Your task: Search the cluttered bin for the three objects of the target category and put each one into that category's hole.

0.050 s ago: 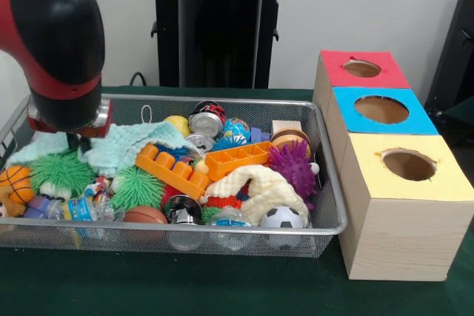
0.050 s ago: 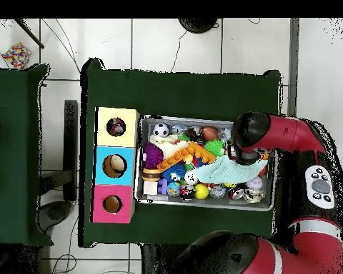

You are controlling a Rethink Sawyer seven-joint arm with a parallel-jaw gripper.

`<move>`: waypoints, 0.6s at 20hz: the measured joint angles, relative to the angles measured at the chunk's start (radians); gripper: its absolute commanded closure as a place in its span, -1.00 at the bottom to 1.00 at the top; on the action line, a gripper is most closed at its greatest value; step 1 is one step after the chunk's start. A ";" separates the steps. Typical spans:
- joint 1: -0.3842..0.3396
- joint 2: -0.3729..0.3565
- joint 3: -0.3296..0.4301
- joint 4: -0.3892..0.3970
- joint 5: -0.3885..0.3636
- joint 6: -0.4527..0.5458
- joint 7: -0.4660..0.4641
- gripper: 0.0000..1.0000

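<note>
1. The red and black arm is seen at upper left of the front view; its head is lowered over the left end of the silver wire mesh bin.
2. The gripper is almost wholly masked by the arm head and a pale green knitted cloth; only a dark stub shows. Whether it is open or holding anything cannot be told.
3. In the overhead view the gripper is fully hidden under the arm, at the bin's right end.
4. The bin is packed: an orange toy building block, a purple spiky ball, a small soccer ball and a green spiky ball can be made out. Many items are half buried and cannot be identified.
5. The target category cannot be read from the frames.
6. A wooden box with three holes is set just right of the bin: red-topped hole, blue-topped hole, yellow-topped hole.
7. From overhead, something is seen inside each hole, too small to tell.
</note>
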 measured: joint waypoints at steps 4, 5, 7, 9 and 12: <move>0.029 -0.057 -0.003 0.047 0.096 0.097 0.000 1.00; 0.038 -0.073 -0.005 0.059 0.128 0.135 0.000 1.00; 0.048 -0.090 -0.007 0.070 0.162 0.179 0.000 1.00; 0.064 -0.114 -0.013 0.083 0.216 0.247 0.001 1.00; 0.073 -0.128 -0.019 0.091 0.269 0.284 0.001 1.00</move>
